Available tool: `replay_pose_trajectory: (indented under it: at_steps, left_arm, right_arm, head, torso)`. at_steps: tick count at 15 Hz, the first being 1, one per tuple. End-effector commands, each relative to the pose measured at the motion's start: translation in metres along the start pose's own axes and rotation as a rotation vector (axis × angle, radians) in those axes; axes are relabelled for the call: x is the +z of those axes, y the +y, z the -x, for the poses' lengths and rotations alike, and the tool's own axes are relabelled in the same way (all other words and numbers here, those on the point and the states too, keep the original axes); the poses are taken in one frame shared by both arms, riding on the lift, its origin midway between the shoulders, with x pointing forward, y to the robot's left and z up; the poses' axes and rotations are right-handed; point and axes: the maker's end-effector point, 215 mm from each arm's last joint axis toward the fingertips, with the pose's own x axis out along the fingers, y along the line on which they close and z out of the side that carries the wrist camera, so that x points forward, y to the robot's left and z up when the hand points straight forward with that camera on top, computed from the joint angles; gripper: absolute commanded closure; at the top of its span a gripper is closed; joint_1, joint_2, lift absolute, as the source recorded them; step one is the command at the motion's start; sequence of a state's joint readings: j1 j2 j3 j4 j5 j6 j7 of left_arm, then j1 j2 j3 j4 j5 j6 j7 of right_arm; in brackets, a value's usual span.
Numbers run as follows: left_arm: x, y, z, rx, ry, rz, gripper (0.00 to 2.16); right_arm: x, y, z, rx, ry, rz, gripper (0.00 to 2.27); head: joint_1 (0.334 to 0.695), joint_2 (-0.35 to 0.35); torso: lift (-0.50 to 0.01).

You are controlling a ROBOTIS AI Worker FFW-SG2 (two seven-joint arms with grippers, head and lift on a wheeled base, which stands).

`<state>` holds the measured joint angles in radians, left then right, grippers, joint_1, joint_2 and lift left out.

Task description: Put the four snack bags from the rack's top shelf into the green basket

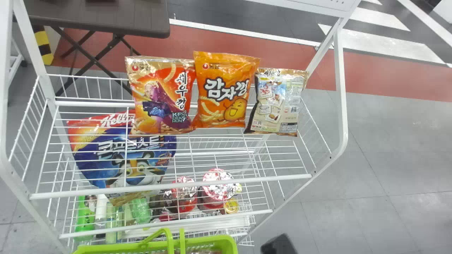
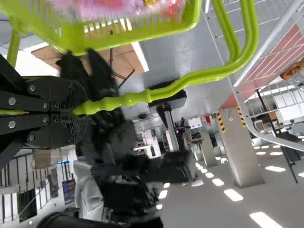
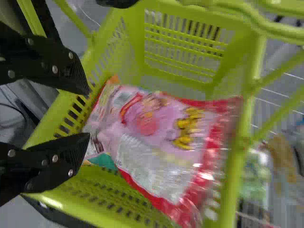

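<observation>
Wire rack [image 1: 169,187] is set on grey floor [image 1: 370,148], with a red band [image 1: 289,67] and a dark folding table [image 1: 99,17] behind it. On its top shelf, 3 snack bags [image 1: 222,95] are stood in a row; a blue bag [image 1: 91,165], cups [image 1: 215,185] and bottles [image 1: 84,215] are seen through the wires. 1 red-and-pink snack bag [image 3: 152,123] is contained in the green basket [image 1: 212,241], whose handle [image 2: 204,75] is clasped by the left gripper [image 2: 78,110]. The right gripper [image 1: 279,244] is held open at the basket.
</observation>
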<state>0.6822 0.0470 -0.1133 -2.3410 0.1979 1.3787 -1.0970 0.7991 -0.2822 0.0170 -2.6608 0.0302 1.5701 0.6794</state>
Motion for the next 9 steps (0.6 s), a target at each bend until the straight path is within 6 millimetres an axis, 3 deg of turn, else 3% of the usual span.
replay_pose_trajectory:
  at_steps: [1,2,3,5,7,9]
  left_arm:
    - [0.002,0.002,-0.001,0.001,-0.001,0.0,2.15]
    - [0.003,0.003,-0.002,0.0,0.0,0.001,2.15]
    - [0.006,0.005,-0.003,0.002,0.0,-0.002,2.15]
    - [0.007,0.004,-0.007,-0.004,0.006,-0.006,2.15]
    - [0.01,0.008,-0.007,-0.004,0.008,-0.006,2.15]
    - [0.014,0.011,-0.01,-0.009,0.015,-0.003,2.15]
  right_arm:
    - [0.021,-0.023,0.014,-0.058,-0.056,-0.013,0.05]
    - [0.04,-0.037,0.011,-0.093,-0.109,-0.001,0.06]
    - [0.085,-0.051,0.009,-0.134,-0.244,0.065,0.06]
    - [0.198,-0.081,0.019,-0.243,-0.58,0.231,0.06]
    - [0.274,-0.087,0.02,-0.258,-0.791,0.287,0.06]
    - [0.333,-0.067,0.026,-0.229,-0.978,0.359,0.07]
  head:
    - [0.695,-0.35]
    - [0.695,-0.35]
    - [0.695,-0.35]
    - [0.695,-0.35]
    - [0.695,-0.35]
    - [0.695,-0.35]
  torso:
    - [0.0]
    - [0.0]
    - [0.0]
    - [0.0]
    - [0.0]
    - [0.0]
